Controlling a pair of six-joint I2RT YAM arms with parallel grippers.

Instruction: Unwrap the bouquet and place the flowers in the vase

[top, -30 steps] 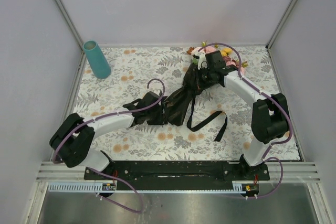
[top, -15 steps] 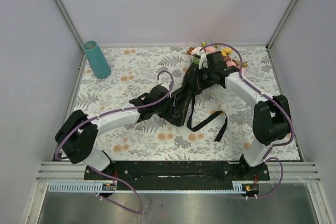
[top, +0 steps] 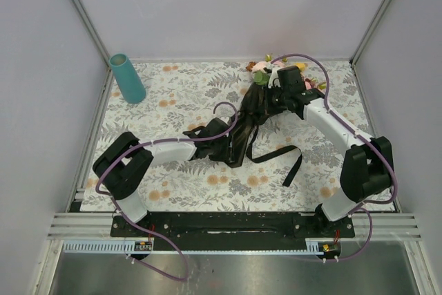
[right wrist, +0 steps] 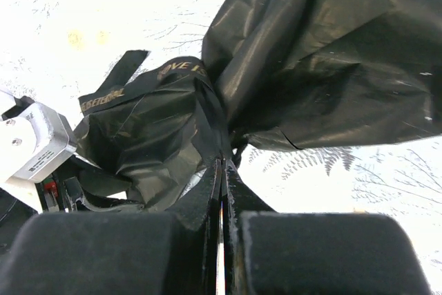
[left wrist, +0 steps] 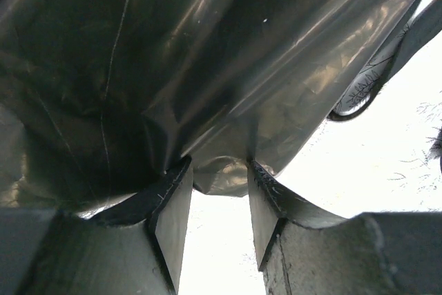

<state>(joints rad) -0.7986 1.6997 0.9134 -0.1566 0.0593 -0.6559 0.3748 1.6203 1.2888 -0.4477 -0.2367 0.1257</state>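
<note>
One bouquet (top: 251, 112) end in left pincer (left wrist: 217, 173)

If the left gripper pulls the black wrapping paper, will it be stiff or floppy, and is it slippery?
Probably floppy: the black paper folds and sags softly around the left gripper. Its glossy shine suggests it could slip from a pinch. It looks thin, so it is likely light and perhaps easy to tear.

Wrapped bouquet (top: 250, 117) flat ctr; vase (top: 128, 79) upright far-L corner.

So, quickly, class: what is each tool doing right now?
Left tool: gripping glossy black wrapping paper.
Right tool: closed, pinching the black ribbon.
</note>
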